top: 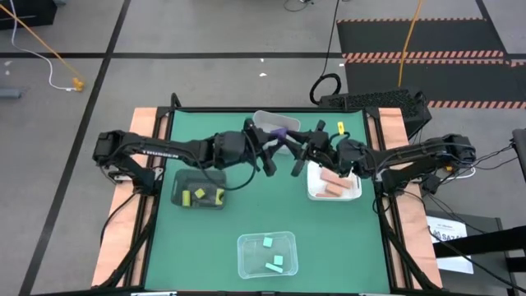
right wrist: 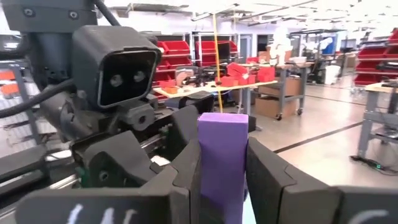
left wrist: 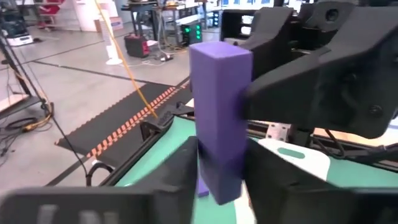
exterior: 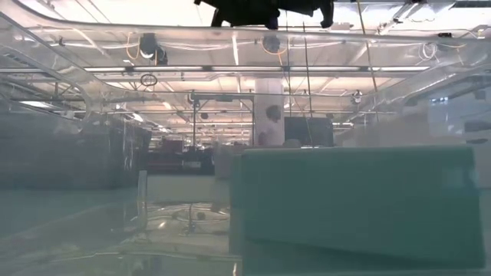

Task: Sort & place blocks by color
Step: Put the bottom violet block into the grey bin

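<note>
While both claws clamp it (mid-air), purple block (right wrist: pixel 222 158) stands upright.

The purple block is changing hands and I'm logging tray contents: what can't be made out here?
- High view: purple block mostly covered by both arms; the far tray contents behind it hidden.
- Low view: a mint block close to the lens blocks the table.
- Left wrist view: block hides part of the table behind it.

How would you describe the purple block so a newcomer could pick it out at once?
Start at the green table and go to its far middle, where both arms meet above the tray there. The purple block is a long bar held in the air between the left gripper and right gripper. Every other block lies in a tray.
</note>
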Controlling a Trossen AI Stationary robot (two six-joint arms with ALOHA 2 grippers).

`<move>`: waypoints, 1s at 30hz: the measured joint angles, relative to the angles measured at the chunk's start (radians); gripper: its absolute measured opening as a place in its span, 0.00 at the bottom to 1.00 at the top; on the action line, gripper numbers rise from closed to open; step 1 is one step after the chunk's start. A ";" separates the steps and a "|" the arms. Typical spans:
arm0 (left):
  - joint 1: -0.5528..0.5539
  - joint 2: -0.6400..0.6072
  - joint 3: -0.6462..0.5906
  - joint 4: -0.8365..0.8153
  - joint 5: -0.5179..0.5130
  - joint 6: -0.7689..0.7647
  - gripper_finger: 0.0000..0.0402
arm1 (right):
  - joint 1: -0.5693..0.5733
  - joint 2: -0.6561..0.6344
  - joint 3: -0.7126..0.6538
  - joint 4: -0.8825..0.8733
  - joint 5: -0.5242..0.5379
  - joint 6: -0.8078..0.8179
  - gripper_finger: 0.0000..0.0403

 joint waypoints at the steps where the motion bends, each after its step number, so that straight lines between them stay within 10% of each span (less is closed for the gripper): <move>1: 0.008 0.000 0.000 -0.001 0.013 0.002 0.23 | -0.008 0.000 0.000 -0.001 0.005 -0.002 0.19; 19: 0.121 -0.002 0.000 0.055 0.110 0.073 0.13 | -0.116 -0.157 0.001 -0.311 0.005 0.044 0.52; 30: 0.196 -0.027 0.002 0.354 0.259 0.172 0.13 | -0.167 -0.210 0.001 -0.646 0.008 0.328 0.51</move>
